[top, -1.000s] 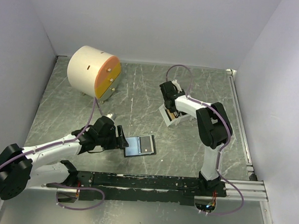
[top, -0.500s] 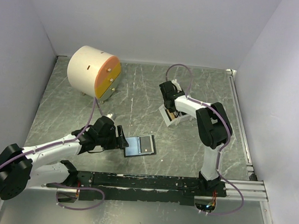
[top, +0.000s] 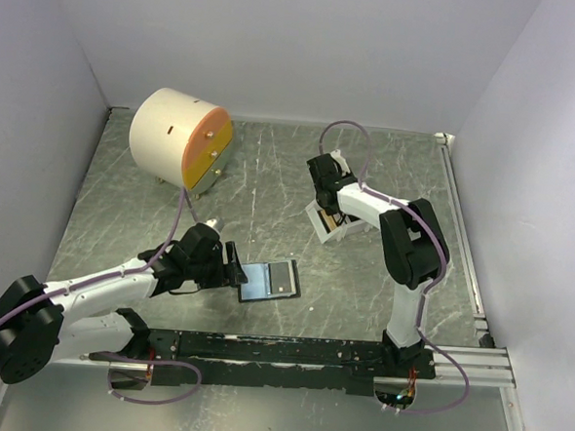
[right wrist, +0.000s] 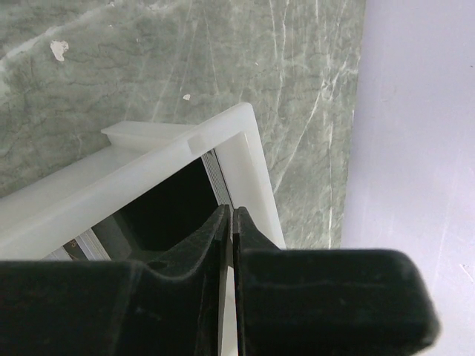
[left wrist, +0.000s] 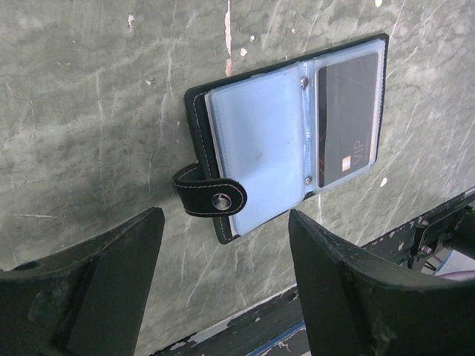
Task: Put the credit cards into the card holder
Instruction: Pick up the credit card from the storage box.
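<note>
- Right gripper (right wrist: 226,216): jaws drawn together to a hairline slit, tips down inside the white tray (right wrist: 167,144), close to its inner end wall.
- A thin pale edge runs into the slit. Cannot tell whether a card is actually clamped.
- Credit cards (right wrist: 217,174): stacked edges show as grey-white stripes against the tray wall, just ahead of the fingertips. Much of the rest of the tray interior is dark, with more pale stripes further along.
- In the top view the tray (top: 316,229) sits tilted on the table's right half, with the right gripper (top: 325,200) over it.
- Left gripper (left wrist: 226,230): jaws spread wide and holding nothing. The fingers (left wrist: 111,282) hover above the table (left wrist: 89,111), one on each side of the strap end of the card holder (left wrist: 260,141).
- Card holder: lies flat and opened out, clear sleeves facing up, snap strap (left wrist: 211,200) folded across the near edge.
- Dark card (left wrist: 345,119) marked "VIP" sits in the far sleeve. The near sleeve looks blank.
- Top view: holder (top: 269,280) lies just beside the left gripper (top: 228,269), well apart from the tray.
- Cream cylinder (top: 171,130) with orange face stands at the far left corner.
</note>
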You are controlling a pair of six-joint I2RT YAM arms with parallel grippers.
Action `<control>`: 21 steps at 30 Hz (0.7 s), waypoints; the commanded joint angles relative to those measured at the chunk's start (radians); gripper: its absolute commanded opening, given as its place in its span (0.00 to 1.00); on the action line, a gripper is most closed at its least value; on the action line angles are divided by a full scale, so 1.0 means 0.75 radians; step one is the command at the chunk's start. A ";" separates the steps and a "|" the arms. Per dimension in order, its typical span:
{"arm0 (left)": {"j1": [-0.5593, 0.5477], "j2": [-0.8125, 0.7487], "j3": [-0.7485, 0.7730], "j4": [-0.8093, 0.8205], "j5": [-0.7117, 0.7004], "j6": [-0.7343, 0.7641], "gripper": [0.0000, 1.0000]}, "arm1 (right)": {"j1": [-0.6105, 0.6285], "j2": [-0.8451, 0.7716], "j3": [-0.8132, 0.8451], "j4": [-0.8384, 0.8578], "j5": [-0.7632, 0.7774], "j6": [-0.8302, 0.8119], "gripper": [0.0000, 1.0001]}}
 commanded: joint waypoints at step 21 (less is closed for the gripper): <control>-0.004 0.005 -0.007 0.059 0.045 0.014 0.79 | 0.002 0.071 -0.004 0.038 0.042 -0.024 0.22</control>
